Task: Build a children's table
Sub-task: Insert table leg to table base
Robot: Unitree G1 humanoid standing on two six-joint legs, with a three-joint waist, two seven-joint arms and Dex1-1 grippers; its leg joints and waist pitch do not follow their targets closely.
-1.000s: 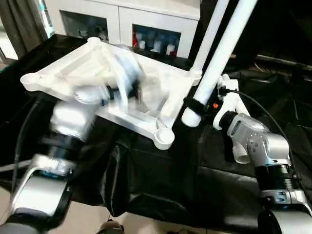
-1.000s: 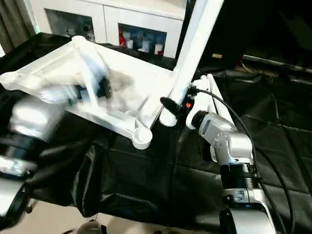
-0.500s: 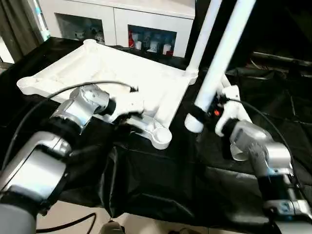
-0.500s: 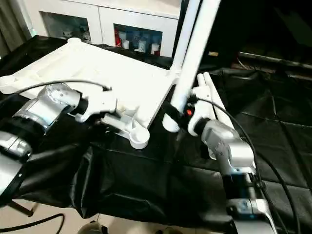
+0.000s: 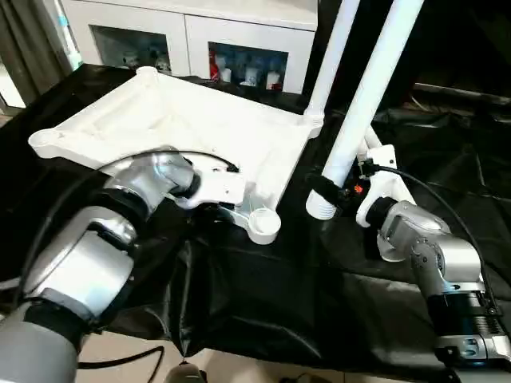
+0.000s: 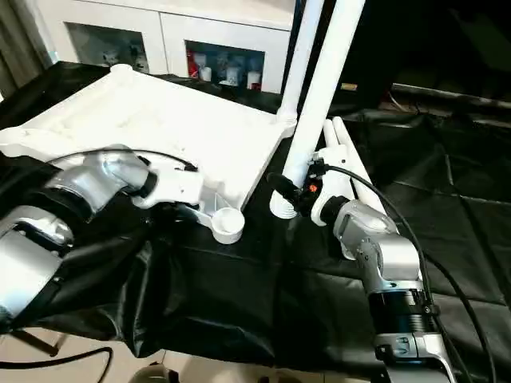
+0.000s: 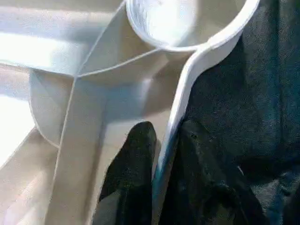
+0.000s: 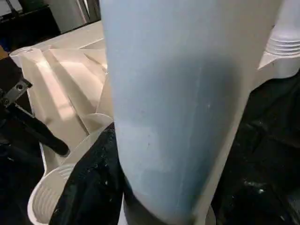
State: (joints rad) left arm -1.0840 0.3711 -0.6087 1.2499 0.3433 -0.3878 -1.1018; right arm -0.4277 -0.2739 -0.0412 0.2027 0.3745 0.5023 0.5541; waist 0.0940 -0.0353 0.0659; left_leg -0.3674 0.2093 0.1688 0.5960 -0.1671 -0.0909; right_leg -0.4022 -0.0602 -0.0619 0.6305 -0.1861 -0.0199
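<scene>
Right claw (image 5: 329,194) grips a loose leg (image 5: 363,104); left claw (image 7: 161,154) pinches the tabletop's (image 5: 184,120) rim. One leg (image 5: 331,56) stands fitted; three sockets look empty.

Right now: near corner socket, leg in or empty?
Empty. The near corner socket is an open cup; the right gripper holds its leg beside it.

Smooth white plastic tabletop (image 5: 200,128), leg (image 5: 363,104)

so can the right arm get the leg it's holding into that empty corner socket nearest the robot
Probably yes. The right gripper holds the leg upright, its lower end just beside the empty socket with only black cloth between. The left gripper pinches the tabletop rim behind the socket, not over its mouth.
</scene>
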